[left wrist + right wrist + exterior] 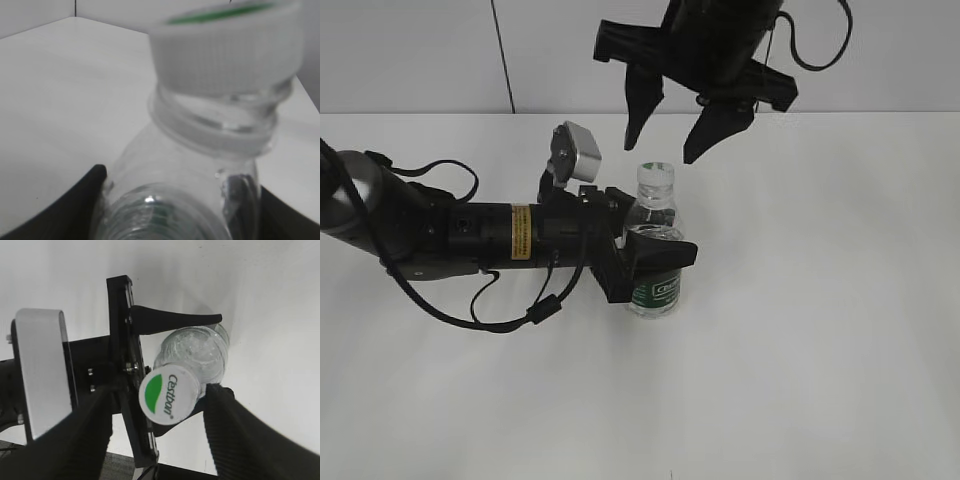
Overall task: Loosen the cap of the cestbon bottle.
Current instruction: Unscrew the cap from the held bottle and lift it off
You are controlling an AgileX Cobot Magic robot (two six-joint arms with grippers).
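The cestbon bottle (654, 293) stands upright on the white table, clear with a dark green label band. Its white cap (656, 175) sits on the neck, green half-disc and lettering showing on the cap (167, 395) in the right wrist view. My left gripper (645, 230) comes in from the left, shut on the bottle's body below the shoulder. The left wrist view shows the bottle (200, 165) pressed between both dark fingers (75, 210), with the cap (225, 50) above. My right gripper (661, 150) hangs open just above the cap; its fingers (235, 425) flank the cap without touching it.
The white table (820, 350) runs to a pale back wall. The left arm (440, 230) with its cables lies low across the table's left side. The right arm (720, 40) hangs down from the top middle.
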